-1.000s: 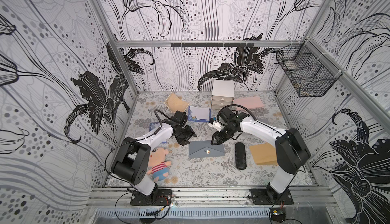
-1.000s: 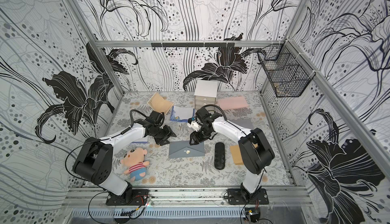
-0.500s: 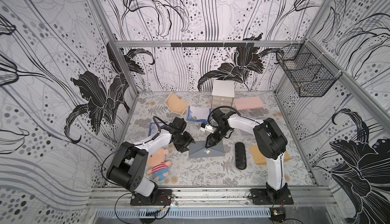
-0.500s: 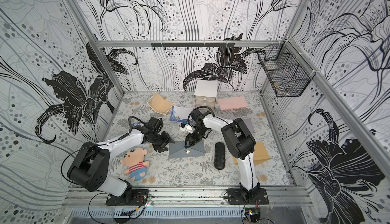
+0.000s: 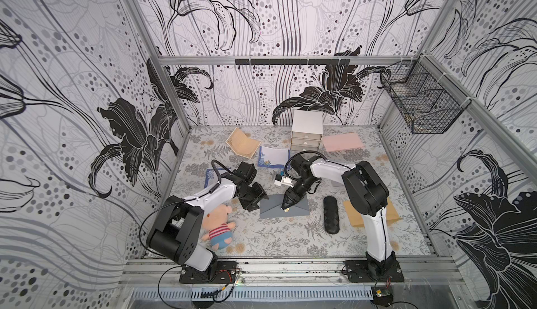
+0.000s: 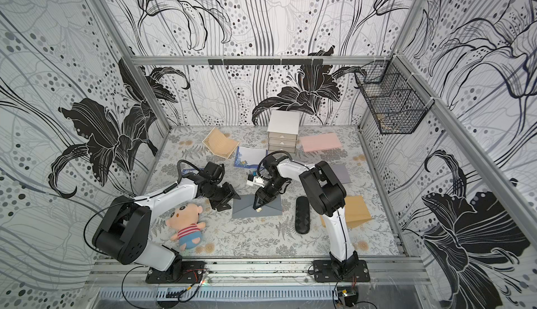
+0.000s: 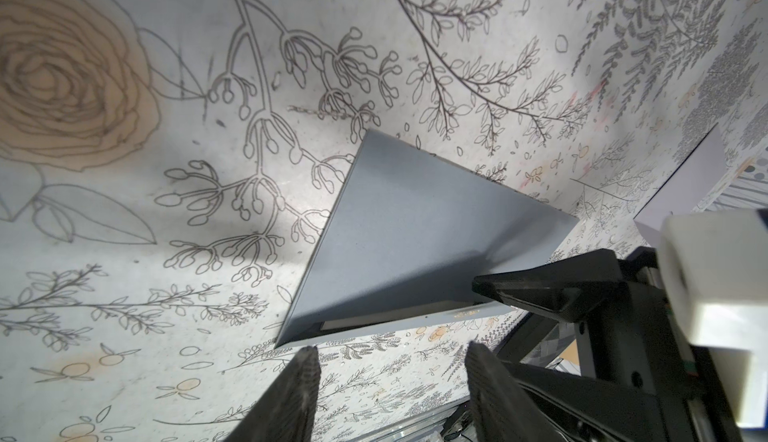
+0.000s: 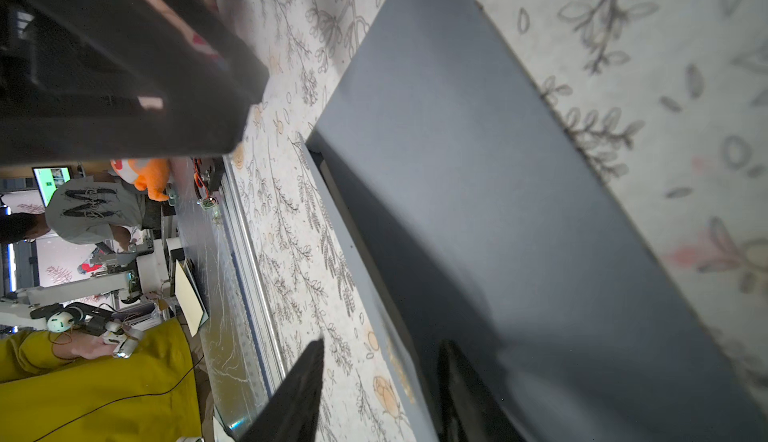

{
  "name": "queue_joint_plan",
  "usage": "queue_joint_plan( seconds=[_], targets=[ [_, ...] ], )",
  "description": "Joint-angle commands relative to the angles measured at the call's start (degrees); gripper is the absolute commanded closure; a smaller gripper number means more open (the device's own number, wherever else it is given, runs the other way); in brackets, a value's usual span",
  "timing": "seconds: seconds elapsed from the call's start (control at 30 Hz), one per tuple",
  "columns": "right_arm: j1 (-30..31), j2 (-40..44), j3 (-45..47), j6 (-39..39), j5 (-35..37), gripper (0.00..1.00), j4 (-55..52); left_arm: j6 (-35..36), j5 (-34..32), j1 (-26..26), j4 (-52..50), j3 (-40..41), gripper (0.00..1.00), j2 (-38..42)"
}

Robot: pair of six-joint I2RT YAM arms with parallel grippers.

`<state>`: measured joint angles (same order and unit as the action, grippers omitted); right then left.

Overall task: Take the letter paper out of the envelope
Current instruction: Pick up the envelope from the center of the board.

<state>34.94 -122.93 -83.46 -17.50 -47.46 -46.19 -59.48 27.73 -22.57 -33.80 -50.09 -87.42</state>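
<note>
The grey envelope [image 5: 270, 210] [image 6: 244, 208] lies flat mid-table. In the left wrist view the envelope [image 7: 415, 219] has its flap lifted slightly. A pale strip of the letter paper [image 7: 374, 321] shows in the dark gap under the flap. My right gripper [image 5: 286, 205] [image 8: 382, 361] points down at the flap's tip near the envelope's front edge. It is open, with that edge of the envelope [image 8: 498, 148] lying between its fingers [image 8: 301, 394]. My left gripper [image 5: 253, 201] [image 7: 390, 361] is open and empty, just off the envelope's left end.
A black case [image 5: 331, 215] and a brown envelope [image 5: 353, 216] lie right of the grey one. A plush doll [image 5: 218, 223] lies at the front left. A drawer unit [image 5: 307, 131], pink sheet [image 5: 343, 141], tan card [image 5: 243, 146] and blue-bordered paper [image 5: 273, 157] are behind. A wire basket [image 5: 421, 101] hangs on the right wall.
My right gripper has come forward and down onto the envelope's flap, its jaws narrowing. My left gripper has shifted a little forward, to the envelope's left end.
</note>
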Motion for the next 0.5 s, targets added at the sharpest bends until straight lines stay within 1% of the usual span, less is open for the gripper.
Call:
queue_joint_plan(
  seconds=[0.0, 0.2, 0.33, 0.37, 0.43, 0.47],
  targets=[
    [-0.24, -1.0, -1.23, -1.55, -2.16, 0.58, -2.05, 1.39, 1.51, -0.15, 1.18, -1.68, 0.41, -0.34],
    [-0.17, -0.82, -0.51, -2.05, -2.74, 0.67, -1.79, 1.21, 1.71, -0.18, 1.55, -1.51, 0.41, -0.39],
    [0.1, -0.95, -0.59, -2.45, -1.24, 0.68, -1.95, 0.9, 1.81, -0.16, 1.49, -2.01, 0.41, -0.82],
    [0.19, -0.92, -0.62, -2.45, -1.27, 0.69, -1.92, 0.97, 1.83, -0.14, 1.27, -2.33, 0.41, -0.98],
    [0.22, -0.93, -0.59, -2.48, -1.31, 0.78, -1.84, 1.13, 1.74, -0.18, 0.91, -2.97, 0.41, -1.21],
    [0.44, -0.75, -0.68, -2.61, -1.17, 0.84, -1.88, 1.12, 1.81, -0.17, 0.74, -3.32, 0.41, -1.37]
  ],
)
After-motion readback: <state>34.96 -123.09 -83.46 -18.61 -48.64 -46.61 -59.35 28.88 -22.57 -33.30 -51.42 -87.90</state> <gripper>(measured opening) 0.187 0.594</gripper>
